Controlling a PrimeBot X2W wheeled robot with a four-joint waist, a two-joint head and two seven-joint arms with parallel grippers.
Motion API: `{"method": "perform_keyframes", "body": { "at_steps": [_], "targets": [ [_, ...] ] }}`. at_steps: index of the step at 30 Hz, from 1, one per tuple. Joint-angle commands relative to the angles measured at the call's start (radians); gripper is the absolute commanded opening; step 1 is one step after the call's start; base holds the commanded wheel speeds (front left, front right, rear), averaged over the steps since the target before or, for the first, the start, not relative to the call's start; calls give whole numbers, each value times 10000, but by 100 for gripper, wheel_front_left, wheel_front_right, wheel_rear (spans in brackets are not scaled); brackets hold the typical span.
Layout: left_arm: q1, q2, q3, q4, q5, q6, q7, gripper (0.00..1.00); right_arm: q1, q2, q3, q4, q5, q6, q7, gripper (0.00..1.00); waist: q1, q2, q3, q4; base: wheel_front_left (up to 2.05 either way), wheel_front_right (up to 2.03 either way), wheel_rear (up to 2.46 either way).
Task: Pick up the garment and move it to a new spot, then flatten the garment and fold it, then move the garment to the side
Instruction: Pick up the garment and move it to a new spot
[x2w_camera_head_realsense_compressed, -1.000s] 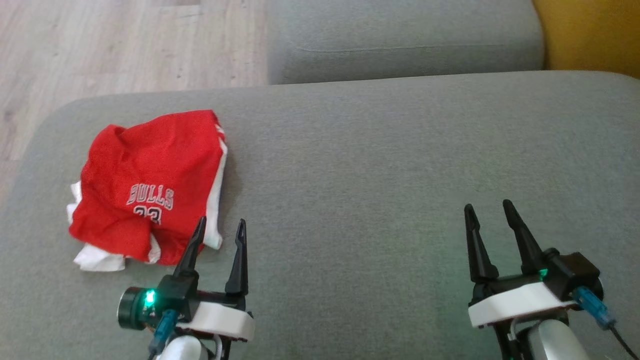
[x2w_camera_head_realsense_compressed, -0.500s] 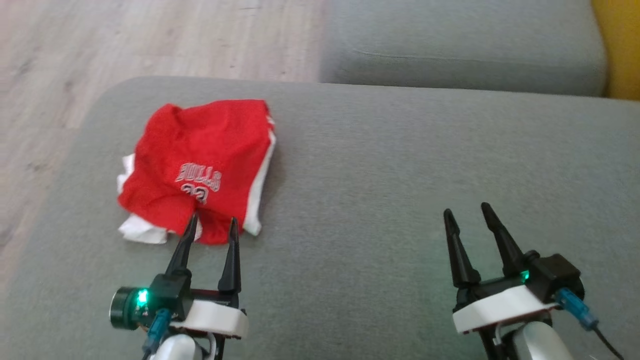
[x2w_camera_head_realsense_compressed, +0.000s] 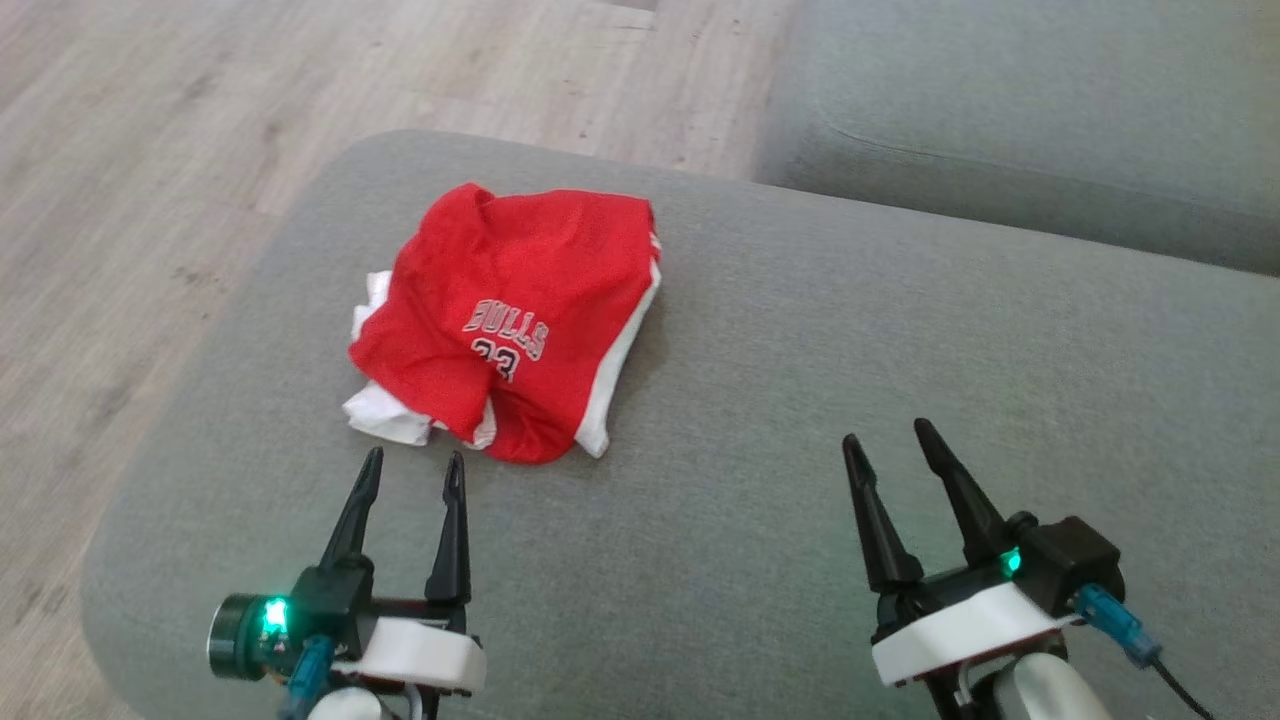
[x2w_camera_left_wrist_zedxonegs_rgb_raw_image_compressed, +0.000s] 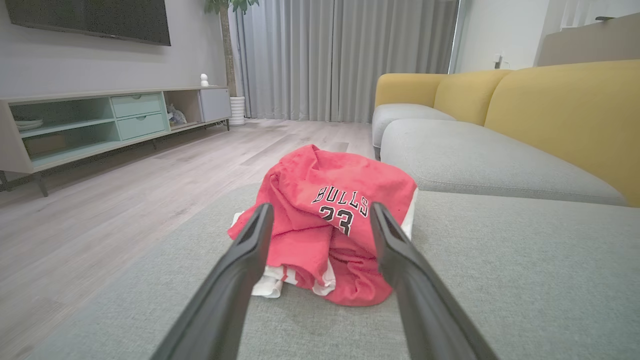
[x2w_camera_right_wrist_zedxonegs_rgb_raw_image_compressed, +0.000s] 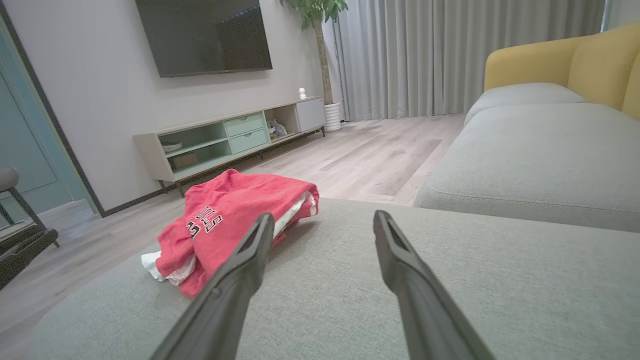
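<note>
Wood floor (x2w_camera_head_realsense_compressed: 150, 150) ran along the left side and the far end of a big grey seat cushion (x2w_camera_head_realsense_compressed: 800, 400), and a second grey cushion (x2w_camera_head_realsense_compressed: 1050, 130) sat behind it on the right. Yellow back pillows (x2w_camera_left_wrist_zedxonegs_rgb_raw_image_compressed: 560, 110) stood up behind the seats. Across the room, grey curtains (x2w_camera_left_wrist_zedxonegs_rgb_raw_image_compressed: 345, 55) hung down, a dark TV (x2w_camera_right_wrist_zedxonegs_rgb_raw_image_compressed: 205, 35) was on the wall, and a long low cabinet (x2w_camera_left_wrist_zedxonegs_rgb_raw_image_compressed: 100, 125) stood under it. The garment (x2w_camera_head_realsense_compressed: 510, 310), a red shirt with white edges, lay in a crumpled heap on the left part of the big cushion, near its rounded corner. White cloth poked out from under its near left side. The words BULLS 23 (x2w_camera_left_wrist_zedxonegs_rgb_raw_image_compressed: 342, 200) faced up on it. The left gripper (x2w_camera_head_realsense_compressed: 413, 455) hung just in front of the garment's near edge, not touching it, with its two dark fingers spread apart and nothing between them. The right gripper (x2w_camera_head_realsense_compressed: 885, 432) was well off to the right over bare cushion, its fingers spread apart too and holding nothing. A small green light (x2w_camera_head_realsense_compressed: 270, 615) glowed on the left wrist.
</note>
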Motion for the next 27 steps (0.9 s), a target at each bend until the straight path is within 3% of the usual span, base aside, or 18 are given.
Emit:
{"method": "perform_keyframes", "body": {
  "at_steps": [1,14,21,27],
  "targets": [
    [-254,0,375,-346,99,-54,-95,100,-277,-72,294,-284,72,-7,-109,100,0,0,-58,198,0,0,0],
    [-402,143,697,-484,230,-200,-95,100,-374,-72,751,-143,138,-7,-109,100,0,0,273,231,0,0,0],
    [-2396,1025,427,167,650,-991,87,100,-871,-72,647,-316,-30,-7,-109,100,0,0,1215,-327,0,0,0],
    [-5187,2023,-58,1651,552,-1553,1608,100,-1309,-72,484,-451,-133,-7,-109,100,0,0,2041,-911,0,0,0]
  ]
}}
